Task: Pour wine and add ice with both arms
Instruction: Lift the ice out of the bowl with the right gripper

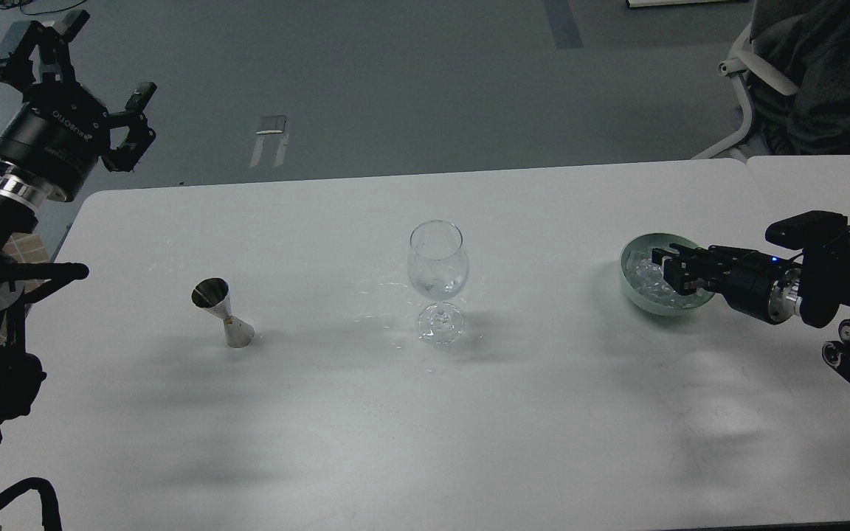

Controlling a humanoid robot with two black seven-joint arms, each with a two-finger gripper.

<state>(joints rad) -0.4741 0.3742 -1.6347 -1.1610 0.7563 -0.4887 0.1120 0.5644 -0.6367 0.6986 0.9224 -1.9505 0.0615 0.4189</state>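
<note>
Ice step: right gripper in bowl, right of frame, over ice; finger gap unreadable. Left gripper, upper left, splayed, empty. Next: lift to glass.

A white chair with dark cloth stands beyond the table; a metal bracket lies on the grey floor.

The table is showing plain white; the bowl pale green; the wine glass clear; the jigger silver.
</note>
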